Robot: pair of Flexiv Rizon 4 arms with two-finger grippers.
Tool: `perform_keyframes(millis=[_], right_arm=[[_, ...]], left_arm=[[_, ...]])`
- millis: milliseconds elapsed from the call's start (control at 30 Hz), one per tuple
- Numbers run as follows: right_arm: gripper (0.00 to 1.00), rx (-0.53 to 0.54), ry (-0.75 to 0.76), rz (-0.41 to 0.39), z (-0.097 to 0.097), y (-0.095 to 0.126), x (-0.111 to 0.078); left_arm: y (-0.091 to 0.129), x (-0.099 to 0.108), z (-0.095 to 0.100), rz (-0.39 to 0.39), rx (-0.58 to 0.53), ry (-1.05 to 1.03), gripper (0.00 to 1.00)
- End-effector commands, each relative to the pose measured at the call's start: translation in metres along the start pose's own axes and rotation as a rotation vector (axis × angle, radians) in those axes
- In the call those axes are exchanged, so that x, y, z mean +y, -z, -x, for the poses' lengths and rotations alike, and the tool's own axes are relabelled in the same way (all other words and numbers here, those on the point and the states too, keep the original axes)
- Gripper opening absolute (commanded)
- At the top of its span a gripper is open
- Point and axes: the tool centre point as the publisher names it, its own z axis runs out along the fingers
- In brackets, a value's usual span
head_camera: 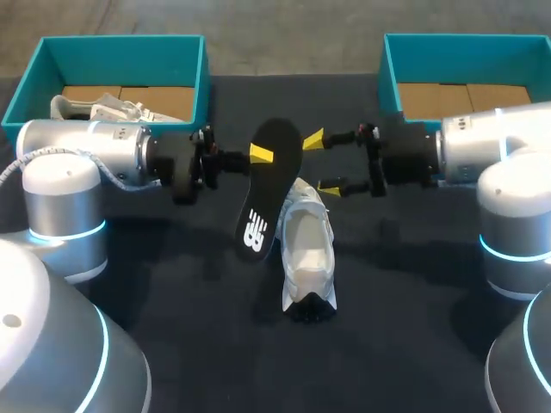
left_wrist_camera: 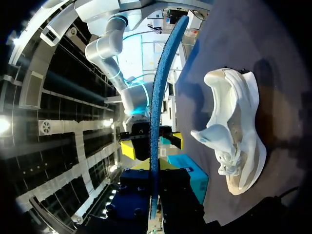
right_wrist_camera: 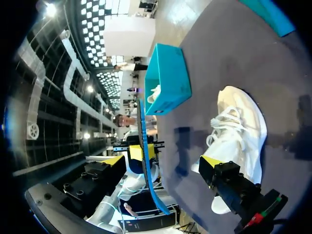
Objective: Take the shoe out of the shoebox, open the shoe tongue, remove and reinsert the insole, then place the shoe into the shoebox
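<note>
My left gripper [head_camera: 260, 155] is shut on the black insole [head_camera: 265, 202], holding it roughly flat above the table with its white-logo end hanging low. In the left wrist view the insole [left_wrist_camera: 156, 117] shows as a thin blue edge running out from the fingers. The white shoe [head_camera: 307, 249] lies on the dark table just below and right of it, also visible as the shoe [left_wrist_camera: 234, 141] and the shoe [right_wrist_camera: 241, 134]. My right gripper [head_camera: 322, 163] stands wide open at the insole's far side, its yellow fingertips [right_wrist_camera: 210, 161] spread and not gripping.
A teal shoebox [head_camera: 120, 41] at the back left holds a second white shoe [head_camera: 112, 107]. Another teal shoebox [head_camera: 465, 41] stands at the back right behind my right arm. Dark tabletop [head_camera: 405, 344] lies in front of the shoe.
</note>
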Motion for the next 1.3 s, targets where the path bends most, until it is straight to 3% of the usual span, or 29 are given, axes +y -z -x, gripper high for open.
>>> perform_keyframes(millis=[33,467,800,1100,1300], right_arm=[[1.00,-0.028,-0.007,0.035,0.005,0.024,-0.020],[1.00,-0.130,-0.040,0.057,0.025,0.052,-0.047],[1.00,-0.173,-0.057,0.083,0.039,0.074,-0.074],[1.00,-0.223,-0.078,0.091,0.044,0.091,-0.103],[1.00,-0.267,-0.086,0.082,0.050,0.098,-0.118]], left_arm=[[0.003,-0.016,0.006,0.012,0.031,0.011,0.00],[0.009,-0.053,0.008,-0.016,0.104,0.107,0.00],[0.013,-0.085,-0.002,-0.044,0.182,0.168,0.00],[0.008,-0.117,-0.015,-0.096,0.194,0.240,0.00],[0.011,-0.127,-0.021,-0.127,0.187,0.312,0.00]])
